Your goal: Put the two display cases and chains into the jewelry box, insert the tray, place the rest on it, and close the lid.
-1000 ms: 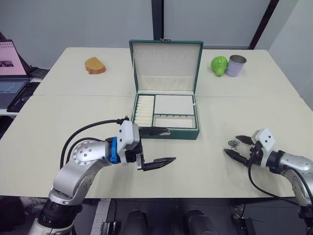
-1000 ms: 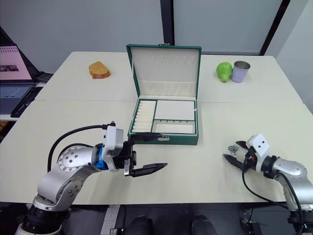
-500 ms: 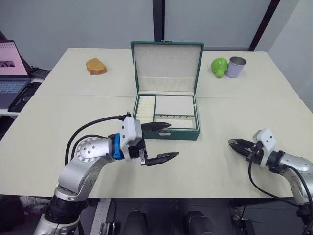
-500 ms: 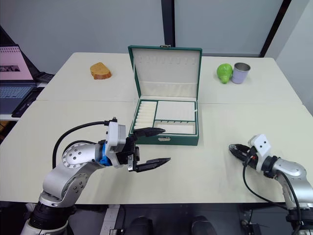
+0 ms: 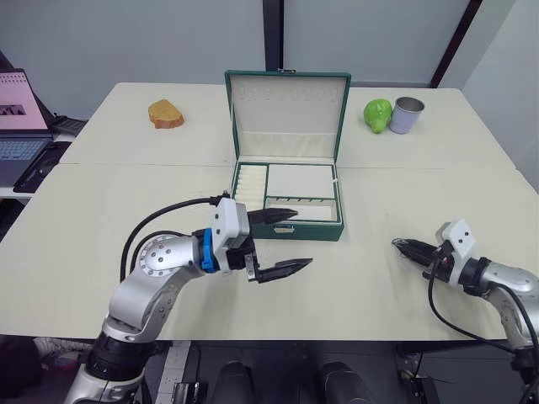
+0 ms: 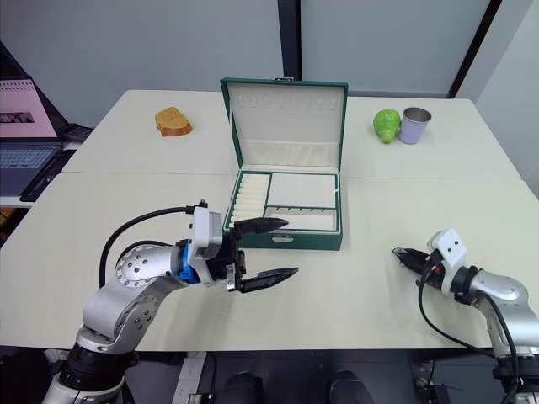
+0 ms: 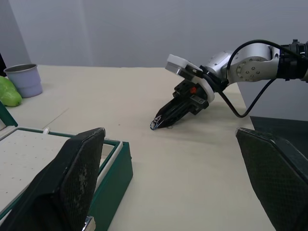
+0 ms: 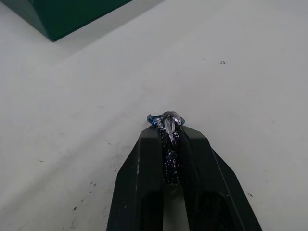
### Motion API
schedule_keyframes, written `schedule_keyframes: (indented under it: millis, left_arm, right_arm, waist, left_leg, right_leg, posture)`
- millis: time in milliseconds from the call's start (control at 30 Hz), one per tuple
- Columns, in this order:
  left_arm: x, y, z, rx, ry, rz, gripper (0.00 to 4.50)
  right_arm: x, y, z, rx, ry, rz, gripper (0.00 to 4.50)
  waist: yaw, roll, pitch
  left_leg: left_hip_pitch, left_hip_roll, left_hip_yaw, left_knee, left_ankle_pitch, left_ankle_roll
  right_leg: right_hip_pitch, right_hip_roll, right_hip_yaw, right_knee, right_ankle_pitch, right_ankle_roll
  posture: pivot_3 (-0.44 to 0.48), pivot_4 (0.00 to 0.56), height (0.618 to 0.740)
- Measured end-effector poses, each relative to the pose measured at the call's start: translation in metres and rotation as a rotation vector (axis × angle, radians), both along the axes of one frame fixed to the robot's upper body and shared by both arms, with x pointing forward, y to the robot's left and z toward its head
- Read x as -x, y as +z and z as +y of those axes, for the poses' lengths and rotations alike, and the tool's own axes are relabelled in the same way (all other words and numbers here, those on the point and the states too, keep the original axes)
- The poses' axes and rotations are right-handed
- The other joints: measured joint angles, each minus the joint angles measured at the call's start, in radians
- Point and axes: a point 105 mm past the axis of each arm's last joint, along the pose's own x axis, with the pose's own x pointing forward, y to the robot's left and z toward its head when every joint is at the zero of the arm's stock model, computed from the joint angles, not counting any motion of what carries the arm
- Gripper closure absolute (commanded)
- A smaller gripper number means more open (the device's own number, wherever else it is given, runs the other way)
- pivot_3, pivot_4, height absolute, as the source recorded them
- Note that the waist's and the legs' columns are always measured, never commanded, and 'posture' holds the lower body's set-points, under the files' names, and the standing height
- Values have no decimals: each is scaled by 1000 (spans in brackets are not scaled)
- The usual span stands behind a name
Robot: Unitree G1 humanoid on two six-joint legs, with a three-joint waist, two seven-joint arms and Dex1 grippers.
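On the pale bench [image 5: 101, 210], the jewelry box [image 5: 287, 202] sat mid-surface with its lid [image 5: 287, 115] standing upright and the tray [image 5: 299, 190] seated inside, cream compartments showing. Just in front of the box's near edge, the left tool [image 5: 279, 242] hovered with its two black fingers spread wide apart, gripping nothing. Well off to the right, near the bench's front edge, the right tool [image 8: 168, 129] was pinched tight on a small silver chain [image 8: 169, 122], whose links poked out past the fingertips just above the surface
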Motion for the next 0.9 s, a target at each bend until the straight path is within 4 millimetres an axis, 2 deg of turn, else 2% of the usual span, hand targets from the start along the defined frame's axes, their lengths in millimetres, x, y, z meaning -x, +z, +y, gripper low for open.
schedule_keyframes:
  millis: [100, 200, 367, 500, 733, 900]
  left_arm:
    - [-1, 0, 0, 5, 11, 1, 0]
    - [-2, 1, -1, 13, 18, 4, 0]
    - [-3, 1, -2, 24, 36, 15, 0]
    - [-5, 1, -2, 36, 60, 19, 0]
    - [-9, 4, 5, 106, 194, 29, 0]
    - [-14, -1, 23, 137, 350, 46, 0]
  right_arm:
    - [1, 3, 2, -20, 7, 13, 4367]
    - [2, 18, 10, -58, 44, 15, 4432]
    - [-3, 66, 23, -73, 122, -54, 4432]
    - [-6, 91, 35, -95, 174, -80, 4432]
    - [-16, 148, 76, -173, 340, -138, 4432]
    - [-24, 161, 110, -197, 474, -132, 4432]
  waist:
    - [0, 0, 0]
    - [0, 1, 0]
    - [0, 1, 0]
    - [0, 1, 0]
    - [-4, 1, 0]
    - [-3, 0, 1]
  left_leg:
    - [0, 0, 0, 0, 0, 0]
    - [-1, 0, 0, 0, 0, 0]
    - [-1, 0, 0, 0, 0, 0]
    - [-2, 0, 0, 0, 0, 0]
    - [-2, 0, -1, 0, 0, 0]
    - [-3, 1, -1, 0, 0, 0]
  right_leg:
    - [0, 0, 0, 0, 0, 0]
    - [-1, 0, 0, 0, 0, 0]
    - [-1, 0, 0, 0, 0, 0]
    - [-1, 0, 0, -1, 0, 0]
    - [-2, 1, 1, -1, 0, 0]
    - [-3, 0, 0, -2, 0, 0]
  posture:
    - [0, 150, 740]
    - [0, 150, 740]
    - [0, 150, 740]
    - [0, 150, 740]
    - [0, 150, 740]
    - [0, 150, 740]
